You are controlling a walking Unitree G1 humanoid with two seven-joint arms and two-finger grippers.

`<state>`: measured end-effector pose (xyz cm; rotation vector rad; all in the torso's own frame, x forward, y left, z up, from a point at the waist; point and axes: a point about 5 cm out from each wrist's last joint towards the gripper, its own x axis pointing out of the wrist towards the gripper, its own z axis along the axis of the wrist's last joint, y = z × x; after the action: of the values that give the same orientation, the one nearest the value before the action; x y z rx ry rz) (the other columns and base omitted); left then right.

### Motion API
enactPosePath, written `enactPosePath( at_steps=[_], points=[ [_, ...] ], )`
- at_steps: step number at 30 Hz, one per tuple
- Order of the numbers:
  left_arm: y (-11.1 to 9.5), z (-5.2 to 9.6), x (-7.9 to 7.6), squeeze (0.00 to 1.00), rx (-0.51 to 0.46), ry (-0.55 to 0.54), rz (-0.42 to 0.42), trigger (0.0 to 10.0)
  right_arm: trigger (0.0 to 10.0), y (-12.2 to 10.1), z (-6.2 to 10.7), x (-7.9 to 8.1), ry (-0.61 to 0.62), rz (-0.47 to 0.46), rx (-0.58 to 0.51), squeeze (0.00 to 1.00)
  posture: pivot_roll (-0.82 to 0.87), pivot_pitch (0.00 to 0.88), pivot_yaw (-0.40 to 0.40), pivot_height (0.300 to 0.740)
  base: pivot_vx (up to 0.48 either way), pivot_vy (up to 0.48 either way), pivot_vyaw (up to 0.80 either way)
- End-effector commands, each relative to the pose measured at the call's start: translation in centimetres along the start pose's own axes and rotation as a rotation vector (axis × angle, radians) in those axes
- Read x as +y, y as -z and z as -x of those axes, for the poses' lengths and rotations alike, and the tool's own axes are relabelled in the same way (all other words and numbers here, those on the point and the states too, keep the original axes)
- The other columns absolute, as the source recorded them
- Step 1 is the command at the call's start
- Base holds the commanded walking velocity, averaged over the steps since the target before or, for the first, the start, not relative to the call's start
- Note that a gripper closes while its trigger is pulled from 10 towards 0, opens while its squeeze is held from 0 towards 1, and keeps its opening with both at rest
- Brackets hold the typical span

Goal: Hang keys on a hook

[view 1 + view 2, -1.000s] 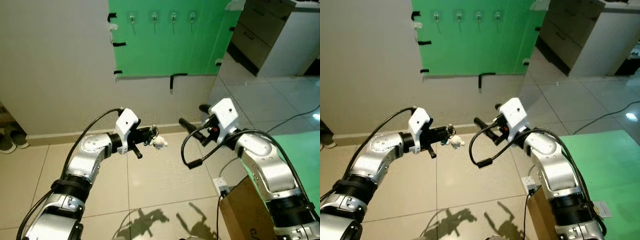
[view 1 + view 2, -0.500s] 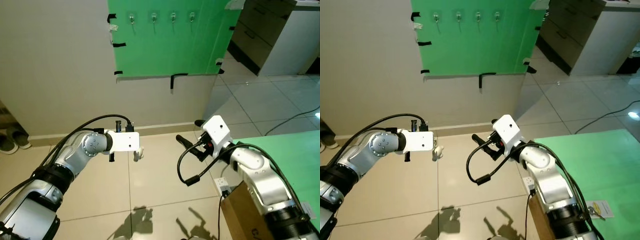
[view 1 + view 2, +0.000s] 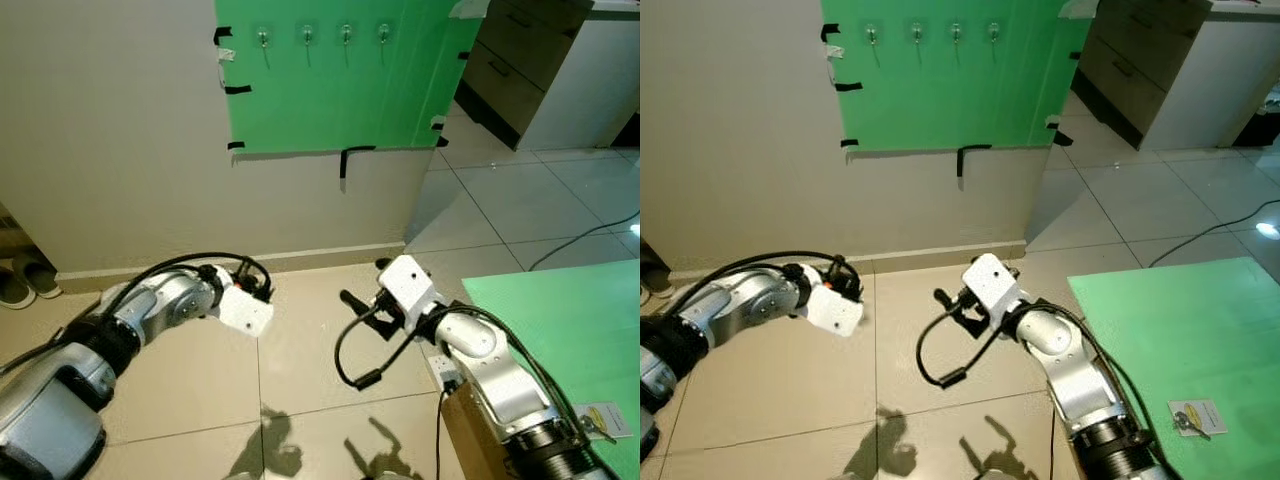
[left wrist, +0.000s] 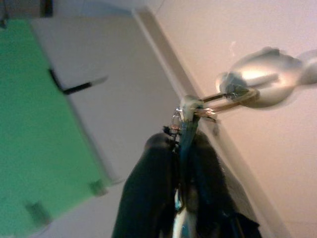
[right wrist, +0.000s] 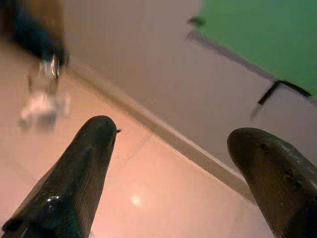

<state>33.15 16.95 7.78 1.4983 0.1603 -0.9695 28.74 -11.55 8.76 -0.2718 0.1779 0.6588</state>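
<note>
Nearest to us, the right gripper hangs low over the tiled floor, well below the green panel; the right wrist view shows its two black fingers spread wide apart with nothing between them, so we judge it to be in reserve. Level with it, and likewise far below the green panel, the left gripper carries the keys. The left wrist view shows its fingers pressed together on the key ring, with a pale blurred charm dangling beyond the tips. We judge that gripping the ring itself leaves the loop free to be passed over a hook. Farther off, the grey wall rises from the skirting, and the green panel is taped to it with black strips. Along the top of the green panel sits a row of four hooks, all bare. We judge the hanging step not yet begun: the left arm must lift the keys to that row.
</note>
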Motion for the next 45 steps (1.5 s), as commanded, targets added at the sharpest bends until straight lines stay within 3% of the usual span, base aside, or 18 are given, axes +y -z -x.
enactPosePath(
  at_steps=[1, 2, 3, 4, 5, 8, 9, 10, 11, 12, 13, 21, 31, 37, 38, 39, 43, 45],
  points=[
    [-0.4, -0.4, -0.3, 0.00, -0.069, -0.084, 0.331, 7.8, 10.0, -0.1, 0.0, -1.1, 0.086, -0.107, -0.030, 0.00, -0.09, 0.000, 0.014, 0.740, 0.000, 0.000, 0.00],
    [-0.4, -0.4, -0.3, 0.00, -0.069, -0.084, 0.331, 7.8, 10.0, -0.1, 0.0, -1.1, 0.086, -0.107, -0.030, 0.00, -0.09, 0.000, 0.014, 0.740, 0.000, 0.000, 0.00],
    [-0.6, -0.7, -0.1, 0.00, -0.091, -0.142, 0.499, 10.0, 10.0, 0.1, 0.0, -1.2, 0.113, -0.143, -0.036, 0.00, -0.09, 0.000, 0.014, 0.740, 0.000, 0.000, 0.00],
    [-0.5, -0.9, 0.4, 0.00, -0.120, -0.231, 0.713, 10.0, 10.0, 0.3, 0.1, -1.4, 0.148, -0.170, -0.035, 0.00, -0.09, 0.000, 0.014, 0.740, 0.000, 0.000, 0.00],
    [-0.5, -0.9, 0.4, 0.00, -0.120, -0.231, 0.713, 10.0, 10.0, 0.3, 0.1, -1.4, 0.148, -0.170, -0.035, 0.00, -0.09, 0.000, 0.014, 0.740, 0.000, 0.000, 0.00],
    [0.1, -1.1, 1.2, 0.00, -0.166, -0.442, 1.218, 10.0, 10.0, 1.1, 0.2, -1.5, 0.216, -0.212, -0.026, 0.00, -0.09, 0.000, 0.013, 0.740, 0.000, 0.000, 0.00],
    [0.1, -1.1, 1.2, 0.00, -0.166, -0.442, 1.218, 10.0, 10.0, 1.1, 0.2, -1.5, 0.216, -0.212, -0.026, 0.00, -0.09, 0.000, 0.013, 0.740, 0.000, 0.000, 0.00],
    [0.3, -1.1, 1.5, 0.00, -0.181, -0.510, 1.353, 10.0, 10.0, 1.3, 0.3, -1.5, 0.229, -0.232, -0.025, 0.00, -0.09, 0.000, 0.011, 0.740, 0.000, 0.000, 0.00],
    [0.4, -1.5, 1.5, 0.00, -0.191, -0.602, 1.639, 10.0, 10.0, 1.7, 0.3, -1.5, 0.260, -0.318, -0.028, 0.00, -0.09, 0.000, 0.009, 0.740, 0.000, 0.000, 0.00],
    [0.4, -1.5, 1.5, 0.00, -0.191, -0.602, 1.639, 10.0, 10.0, 1.7, 0.3, -1.5, 0.260, -0.318, -0.028, 0.00, -0.09, 0.000, 0.009, 0.740, 0.000, 0.000, 0.00],
    [0.0, -1.8, 1.1, 0.00, -0.201, -0.615, 1.751, 10.0, 10.0, 1.9, 0.3, -1.5, 0.272, -0.344, -0.023, 0.00, -0.09, 0.000, 0.009, 0.740, 0.000, 0.000, 0.00],
    [-1.6, -2.6, 0.1, 0.00, -0.272, -0.531, 1.821, 10.0, 10.0, 1.9, 0.1, -1.1, 0.272, -0.335, -0.025, 0.00, -0.09, 0.000, 0.016, 0.740, 0.000, 0.000, 0.00],
    [-2.6, -1.7, 2.5, 0.00, -0.479, -0.485, 1.809, 10.0, 10.0, -0.8, -0.9, -0.2, 0.153, -0.291, -0.116, 0.00, -0.09, 0.000, 0.025, 0.740, 0.000, 0.000, 0.00],
    [-3.0, -1.3, 3.4, 0.00, -0.506, -0.414, 1.643, 10.0, 10.0, -1.9, -1.1, 0.9, -0.048, 0.052, -0.077, 0.00, -0.09, 0.000, 0.025, 0.740, 0.000, 0.000, 0.00],
    [-3.0, -1.3, 3.4, 0.00, -0.506, -0.414, 1.643, 10.0, 10.0, -1.9, -1.1, 0.9, -0.048, 0.052, -0.077, 0.00, -0.09, 0.000, 0.025, 0.740, 0.000, 0.000, 0.00],
    [-2.9, -1.0, 3.8, 0.00, -0.431, -0.412, 1.441, 10.0, 10.0, -2.6, -1.1, 0.4, -0.076, 0.120, -0.079, 0.00, -0.09, 0.000, 0.023, 0.740, 0.000, 0.000, 0.00],
    [-2.5, -0.4, 5.1, 0.00, -0.406, -0.391, 1.268, 10.0, 10.0, -3.5, -0.9, 0.1, -0.141, 0.211, -0.081, 0.00, -0.09, 0.000, 0.025, 0.740, 0.000, 0.000, 0.00],
    [-2.4, -0.3, 5.3, 0.00, -0.404, -0.390, 1.255, 10.0, 10.0, -3.5, -0.9, 0.1, -0.147, 0.221, -0.081, 0.00, -0.09, 0.000, 0.025, 0.740, 0.000, 0.000, 0.00]
  ],
)
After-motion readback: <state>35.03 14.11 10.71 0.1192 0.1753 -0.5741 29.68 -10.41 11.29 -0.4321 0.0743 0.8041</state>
